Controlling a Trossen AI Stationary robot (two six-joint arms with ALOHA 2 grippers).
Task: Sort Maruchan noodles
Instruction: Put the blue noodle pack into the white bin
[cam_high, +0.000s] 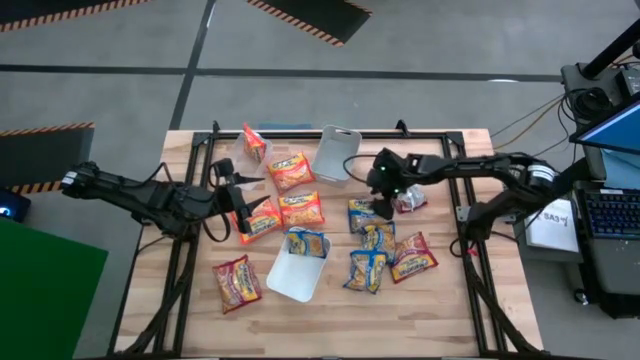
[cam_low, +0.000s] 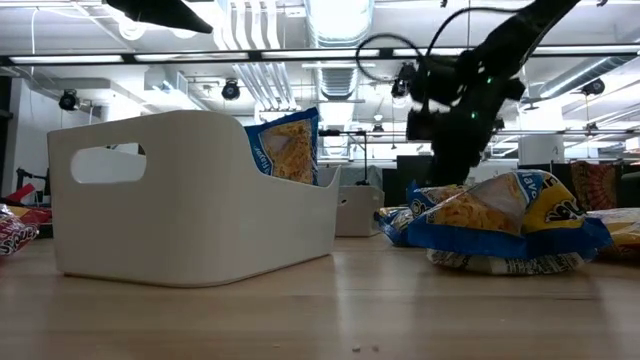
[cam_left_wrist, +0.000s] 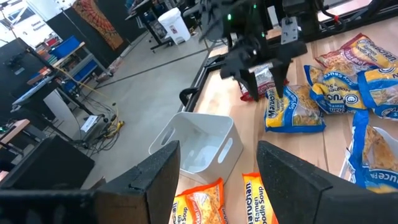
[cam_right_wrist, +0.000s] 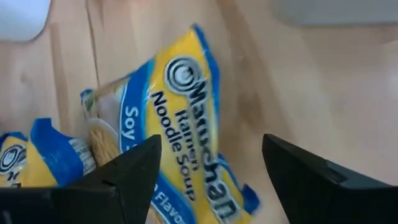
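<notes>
Meanwhile, front tray (cam_high: 297, 277) holds blue-yellow packet (cam_high: 305, 242); back tray (cam_high: 335, 154) bare; left tool (cam_high: 243, 201), right tool (cam_high: 386, 205) both parted.

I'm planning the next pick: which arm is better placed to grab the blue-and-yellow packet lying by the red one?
The right arm, probably. Its open right gripper hangs just above that blue-and-yellow packet, which fills its wrist view. The left gripper, also open, sits across the table over the orange packets.
</notes>
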